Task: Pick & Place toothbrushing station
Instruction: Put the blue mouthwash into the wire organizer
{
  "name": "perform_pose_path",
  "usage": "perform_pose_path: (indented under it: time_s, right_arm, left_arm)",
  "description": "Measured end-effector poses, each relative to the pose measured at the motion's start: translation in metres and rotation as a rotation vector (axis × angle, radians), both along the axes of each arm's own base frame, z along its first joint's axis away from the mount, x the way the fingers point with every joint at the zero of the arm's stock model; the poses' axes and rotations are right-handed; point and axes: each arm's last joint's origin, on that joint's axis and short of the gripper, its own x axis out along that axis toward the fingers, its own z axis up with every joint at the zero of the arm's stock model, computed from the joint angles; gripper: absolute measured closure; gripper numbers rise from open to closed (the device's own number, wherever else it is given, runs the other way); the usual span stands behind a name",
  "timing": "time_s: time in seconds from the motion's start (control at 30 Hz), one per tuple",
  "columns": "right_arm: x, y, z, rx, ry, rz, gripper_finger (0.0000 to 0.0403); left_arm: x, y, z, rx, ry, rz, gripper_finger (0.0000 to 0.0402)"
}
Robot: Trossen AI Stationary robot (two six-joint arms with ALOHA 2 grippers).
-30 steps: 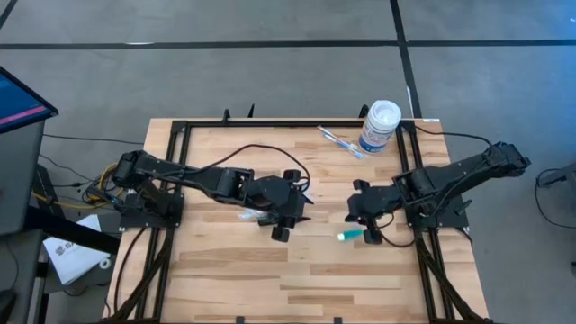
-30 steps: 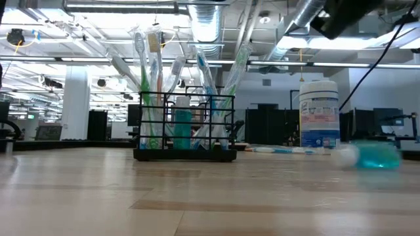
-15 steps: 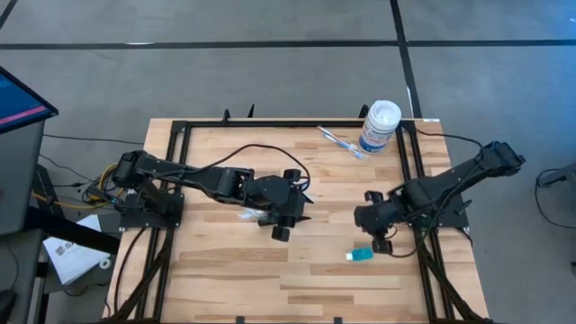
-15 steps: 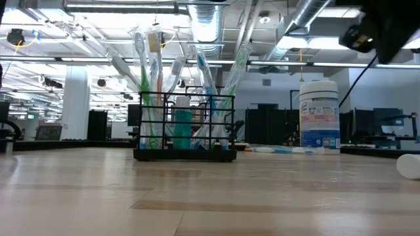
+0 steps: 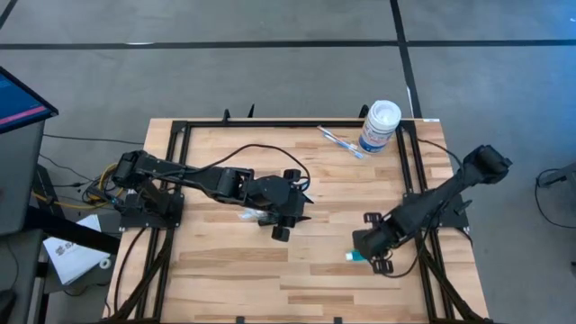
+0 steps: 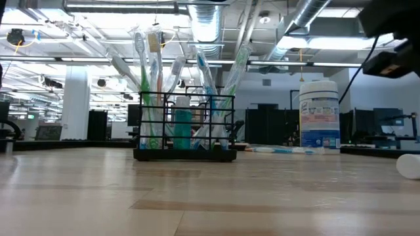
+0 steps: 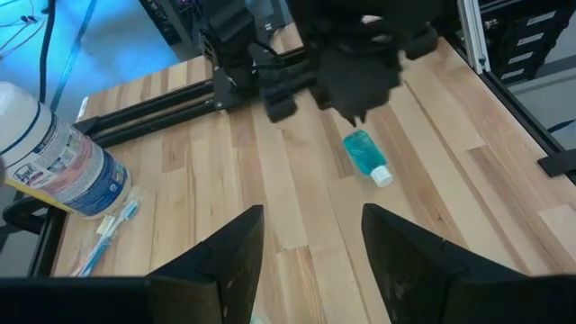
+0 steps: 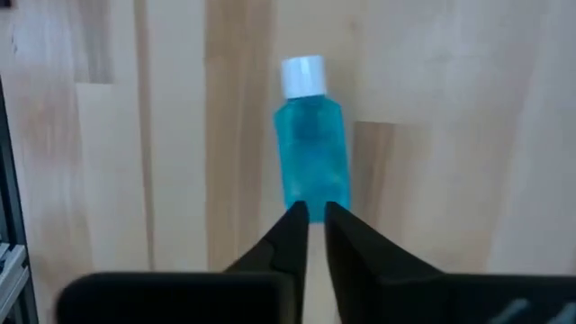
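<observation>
From above, the right gripper (image 5: 367, 245) hangs low over the near-right part of the table (image 5: 225, 270), directly above a small blue bottle (image 5: 355, 256) lying on its side; the left gripper (image 5: 286, 216) waits mid-table over the toothbrushing station (image 5: 255, 214), which is mostly hidden beneath it. The step in hand looks like picking up the fallen bottle so it can go to the holder, and doing it well would mean spreading the fingers before descending, centring them across the bottle's body rather than its cap, and closing square to its length so it does not roll away. In the low view, the station (image 6: 186, 126) stands upright on the wood, left of centre: a black wire rack with compartments, packed with toothbrushes leaning outward and a teal bottle among them; the white canister (image 6: 319, 117) stands well apart to its right, and the fallen bottle's white cap (image 6: 409, 166) peeps in at the right edge. The left wrist view shows that arm's fingers (image 7: 225, 261) about half open with nothing between them, the bottle (image 7: 366, 155) lying beyond under the right arm. The right wrist view shows its fingers (image 8: 290, 236) nearly together, a thin gap only, gripping nothing, tips just short of the bottle (image 8: 313, 151).
</observation>
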Motion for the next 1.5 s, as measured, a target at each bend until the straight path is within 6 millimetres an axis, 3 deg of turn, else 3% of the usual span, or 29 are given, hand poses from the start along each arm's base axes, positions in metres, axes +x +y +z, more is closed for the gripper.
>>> perform_pose_path:
  time_s: [0.17,0.43,0.63,1.2,1.5]
  right_arm:
    - [0.003,0.013,-0.017,-0.022,0.043,0.033,0.0308]
    - [0.009,0.017,-0.039,-0.062,0.126,0.029,0.0203]
    - [0.013,0.02,-0.052,-0.084,0.156,0.029,0.0157]
    - [0.02,0.023,-0.076,-0.162,0.183,0.026,0.0155]
    - [0.02,0.023,-0.076,-0.16,0.182,0.022,0.0224]
  left_arm:
    - [0.0,0.0,0.0,0.0,0.0,0.0,0.022]
    - [0.0,0.0,0.0,0.0,0.0,0.0,0.022]
    - [0.0,0.0,0.0,-0.001,0.0,-0.001,0.022]
    - [0.0,0.0,0.0,-0.001,0.0,-0.002,0.022]
    - [0.0,0.0,0.0,0.0,0.0,0.001,0.022]
